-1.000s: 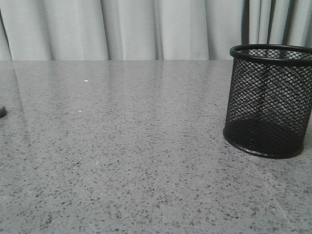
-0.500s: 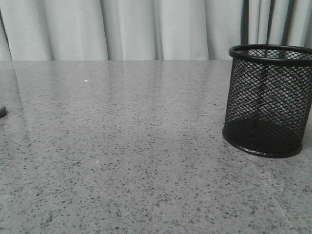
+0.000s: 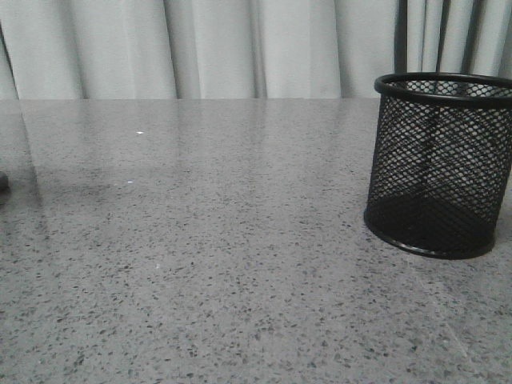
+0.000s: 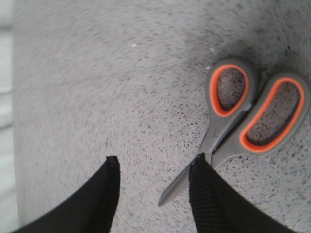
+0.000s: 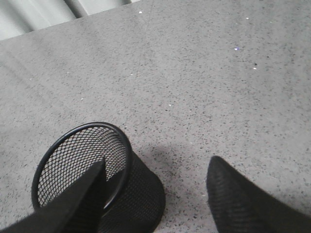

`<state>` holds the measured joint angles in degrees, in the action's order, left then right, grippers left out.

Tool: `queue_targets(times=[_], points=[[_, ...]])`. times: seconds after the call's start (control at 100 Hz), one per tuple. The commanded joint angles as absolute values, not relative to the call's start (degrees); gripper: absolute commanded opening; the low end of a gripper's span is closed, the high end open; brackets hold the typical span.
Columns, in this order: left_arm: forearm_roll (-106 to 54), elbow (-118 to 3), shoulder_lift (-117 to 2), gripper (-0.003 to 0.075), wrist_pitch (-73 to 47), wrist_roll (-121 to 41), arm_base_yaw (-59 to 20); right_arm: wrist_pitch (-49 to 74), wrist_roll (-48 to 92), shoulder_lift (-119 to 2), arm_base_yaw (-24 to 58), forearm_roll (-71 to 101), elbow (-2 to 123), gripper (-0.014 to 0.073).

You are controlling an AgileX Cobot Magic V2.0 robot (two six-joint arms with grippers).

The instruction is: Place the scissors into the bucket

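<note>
The scissors [image 4: 219, 130] lie flat on the speckled grey table in the left wrist view, with grey handles lined in orange. My left gripper [image 4: 154, 160] is open just above them. The blade tip lies between the fingers, and one finger [image 4: 206, 194] covers part of the blade near the pivot. The black wire-mesh bucket [image 3: 440, 164] stands upright at the right of the front view. In the right wrist view the bucket [image 5: 146, 194] is empty. My right gripper [image 5: 159, 162] is open above it, one finger [image 5: 82, 194] over the rim and the other over bare table.
The grey speckled table [image 3: 224, 264] runs back to pale curtains [image 3: 216, 48]. A small dark shape [image 3: 2, 182] shows at the left edge of the front view; I cannot tell what it is. Neither arm shows in the front view.
In the front view the bucket has shifted slightly to the left. The dark shape at the left edge has slid further out of frame, and a faint shadow has spread over the table there.
</note>
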<state>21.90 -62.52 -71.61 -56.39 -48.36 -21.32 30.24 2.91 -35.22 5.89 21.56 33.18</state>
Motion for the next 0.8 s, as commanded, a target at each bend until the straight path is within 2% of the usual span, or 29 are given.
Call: queue_targets(times=[0.0, 0.21, 0.37, 0.44, 0.63, 0.79], points=[[17.5, -67.6, -74.4, 0.0303, -57.1, -58.0, -18.6, 26.0, 4.6, -35.7, 7.4, 21.3, 35.1, 0.0405], [0.6, -73.5, -81.6, 0.031, -62.3, -73.4, -7.3, 25.6, 5.0, -35.7, 10.5, 19.0, 35.1, 0.0405], [-9.4, -75.8, -85.8, 0.043, -68.9, -89.0, 0.3, 25.0, 5.0, -35.7, 11.7, 17.3, 34.4, 0.0405], [-9.5, -77.0, -87.5, 0.0444, -70.4, -90.4, 1.1, 24.9, 5.0, -35.7, 12.0, 16.9, 33.4, 0.0405], [-8.0, -80.1, -92.0, 0.0403, -71.8, -90.4, 1.1, 23.8, 5.0, -35.7, 12.0, 16.6, 30.6, 0.0405], [-5.4, -80.4, -93.5, 0.0401, -71.9, -89.6, 1.1, 23.1, 5.0, -35.7, 12.0, 16.6, 29.6, 0.0405]])
